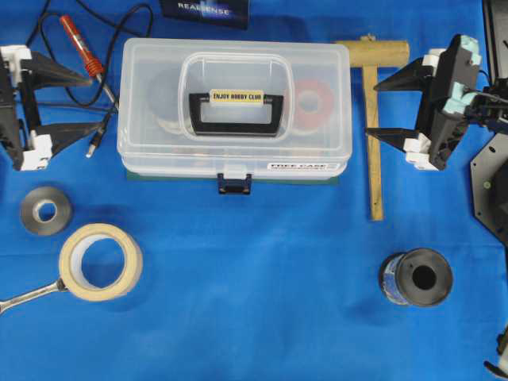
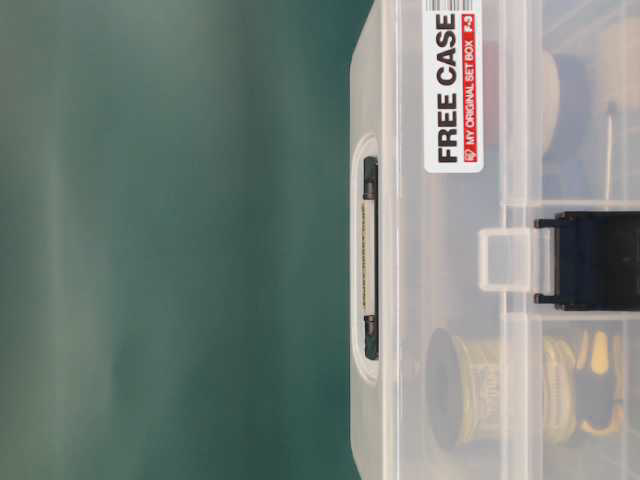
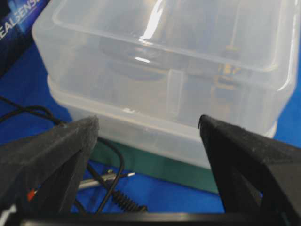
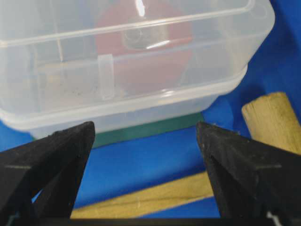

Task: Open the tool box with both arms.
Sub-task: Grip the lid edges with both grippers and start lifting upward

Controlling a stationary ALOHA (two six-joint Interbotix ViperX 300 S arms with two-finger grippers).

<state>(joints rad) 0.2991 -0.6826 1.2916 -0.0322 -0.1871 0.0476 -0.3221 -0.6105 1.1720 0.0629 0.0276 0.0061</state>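
Clear plastic rectangular tool box [image 1: 234,103] upper centre: dark blue latch [image 1: 236,183] undone, lid still down. Left gripper [image 1: 83,105] and right gripper [image 1: 379,108] spread, flanking it.

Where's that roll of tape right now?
In the overhead view the tape roll lies on the blue cloth at lower left, in front of the tool box, just below a small metal ring and touching a wrench.

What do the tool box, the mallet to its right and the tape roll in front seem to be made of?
Tool box: clear, glossy plastic; the contents show through and the lid reflects light.
Mallet: apparently bare, matte wood, pale tan with visible grain in the right wrist view.
Tape roll: probably paper masking tape, cream and dull, though it could be another material.
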